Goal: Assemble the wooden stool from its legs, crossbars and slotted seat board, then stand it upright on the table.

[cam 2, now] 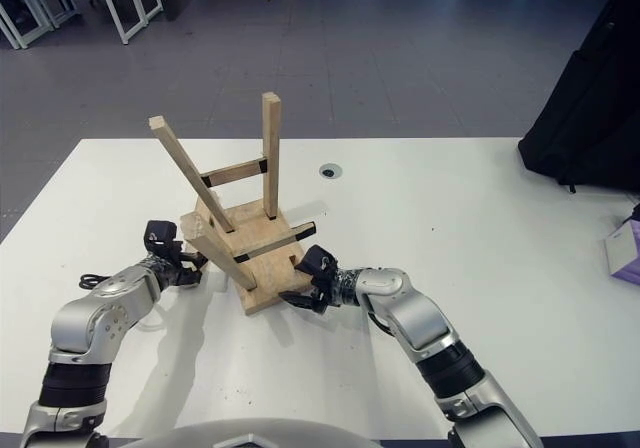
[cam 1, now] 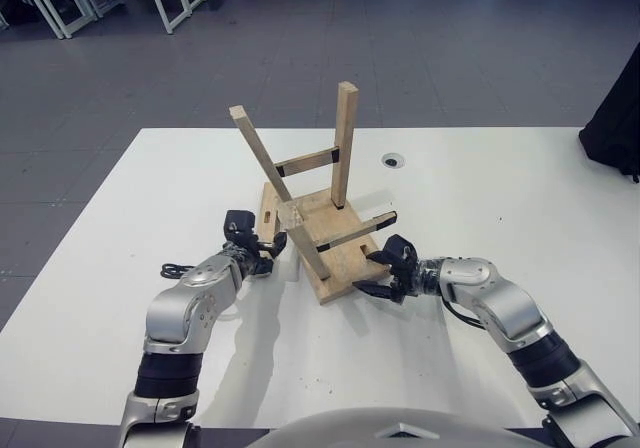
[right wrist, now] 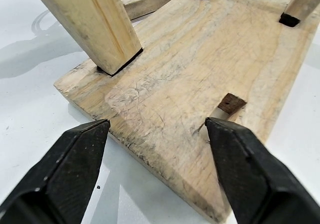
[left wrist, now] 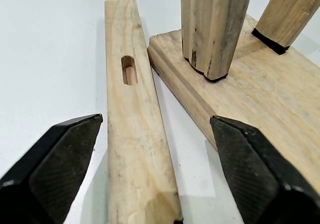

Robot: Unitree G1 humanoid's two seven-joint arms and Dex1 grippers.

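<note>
The stool lies upside down on the white table, its slotted seat board (cam 1: pixel 345 265) flat. Three legs stand in it: a back one (cam 1: pixel 344 143), a leaning left one (cam 1: pixel 260 153) and a short-looking front one (cam 1: pixel 303 246). A crossbar links the back and left legs; the front leg's crossbar has a free end. A loose leg (left wrist: pixel 132 129) with an oval hole lies on the table along the board's left edge. My left gripper (cam 1: pixel 262 251) is open, its fingers either side of that loose leg. My right gripper (cam 1: pixel 378 268) is open at the board's near right corner, by an empty slot (right wrist: pixel 231 103).
A round cable hole (cam 1: pixel 392 159) is in the table behind the stool. A black cable (cam 1: pixel 178 268) lies by my left arm. A black bag (cam 2: pixel 590 98) and a purple box (cam 2: pixel 627 250) are at the far right. Open table surrounds the stool.
</note>
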